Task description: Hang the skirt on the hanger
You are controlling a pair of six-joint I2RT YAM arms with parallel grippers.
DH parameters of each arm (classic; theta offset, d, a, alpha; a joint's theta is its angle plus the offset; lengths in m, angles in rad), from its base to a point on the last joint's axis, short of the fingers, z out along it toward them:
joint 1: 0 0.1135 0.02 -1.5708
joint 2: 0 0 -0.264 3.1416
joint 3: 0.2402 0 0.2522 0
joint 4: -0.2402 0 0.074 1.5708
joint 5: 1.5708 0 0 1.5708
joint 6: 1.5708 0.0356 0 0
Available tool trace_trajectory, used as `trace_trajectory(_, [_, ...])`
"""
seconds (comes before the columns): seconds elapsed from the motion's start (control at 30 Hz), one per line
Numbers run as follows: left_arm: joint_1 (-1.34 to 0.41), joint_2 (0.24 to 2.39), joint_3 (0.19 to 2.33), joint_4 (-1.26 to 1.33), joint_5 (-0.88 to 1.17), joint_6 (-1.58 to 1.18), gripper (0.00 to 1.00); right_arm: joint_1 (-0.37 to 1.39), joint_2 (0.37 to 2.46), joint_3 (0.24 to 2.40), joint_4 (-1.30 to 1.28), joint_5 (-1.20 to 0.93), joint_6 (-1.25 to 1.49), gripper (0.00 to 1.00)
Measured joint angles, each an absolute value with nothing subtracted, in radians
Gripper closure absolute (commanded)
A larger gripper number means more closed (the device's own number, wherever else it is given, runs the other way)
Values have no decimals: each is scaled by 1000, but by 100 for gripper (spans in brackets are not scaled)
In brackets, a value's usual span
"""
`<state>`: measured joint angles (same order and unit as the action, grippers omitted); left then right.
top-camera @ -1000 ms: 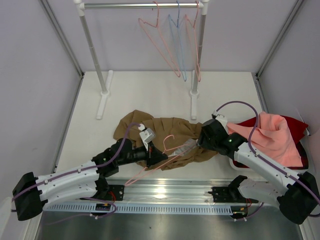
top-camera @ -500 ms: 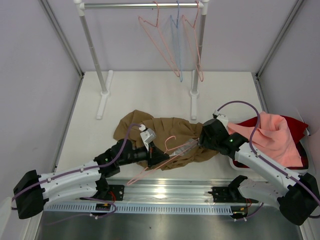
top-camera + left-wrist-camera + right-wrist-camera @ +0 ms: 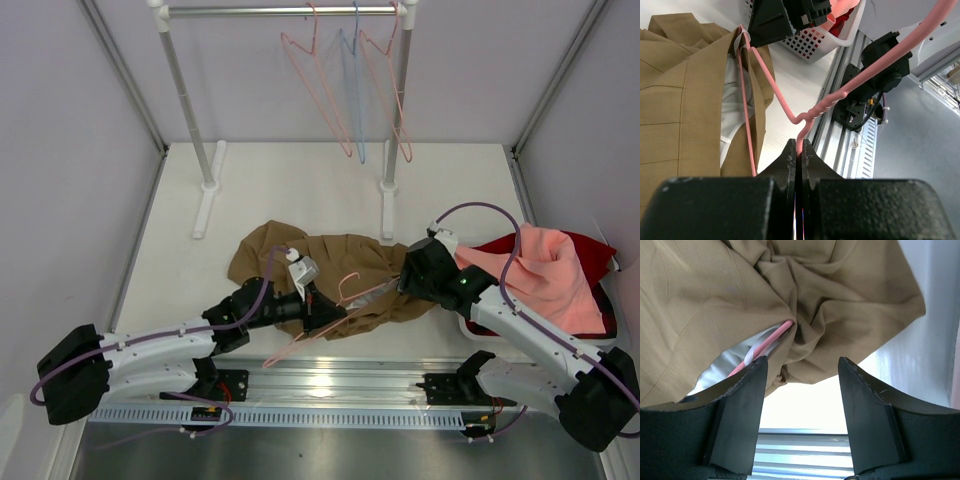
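The tan-brown skirt (image 3: 335,262) lies crumpled on the white table, its pale grey lining (image 3: 735,100) showing at the open waist. A salmon-pink wire hanger (image 3: 296,347) lies across its near edge, with one end tucked into the waist (image 3: 775,337). My left gripper (image 3: 338,312) is shut on the hanger's neck (image 3: 801,131), just below the twisted wire. My right gripper (image 3: 405,282) is open and empty, with its jaws on either side of the skirt's right edge (image 3: 840,305), right where the hanger's tip enters the cloth.
A clothes rack (image 3: 185,90) stands at the back with two pink hangers (image 3: 320,90) and a light blue one (image 3: 357,90). A white basket (image 3: 810,45) at the right holds salmon-pink cloth (image 3: 545,265) over dark red cloth (image 3: 592,250). A metal rail (image 3: 330,385) runs along the near edge.
My left arm has moved to the right and carried the hanger further into the skirt's waist. My right gripper has hardly moved. The hangers on the rack have swung slightly.
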<state>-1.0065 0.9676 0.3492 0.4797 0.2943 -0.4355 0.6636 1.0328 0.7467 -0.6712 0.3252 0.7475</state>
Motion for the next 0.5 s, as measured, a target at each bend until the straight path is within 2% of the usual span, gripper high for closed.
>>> trace_trajectory(0.4, [-1008,1119,350,638,300,-455,100,663,1024,747,-677,325,748,37])
trace_trajectory(0.5, [-1008,1136,350,657,301,-456,100,663,1017,747,-680,329,747,43])
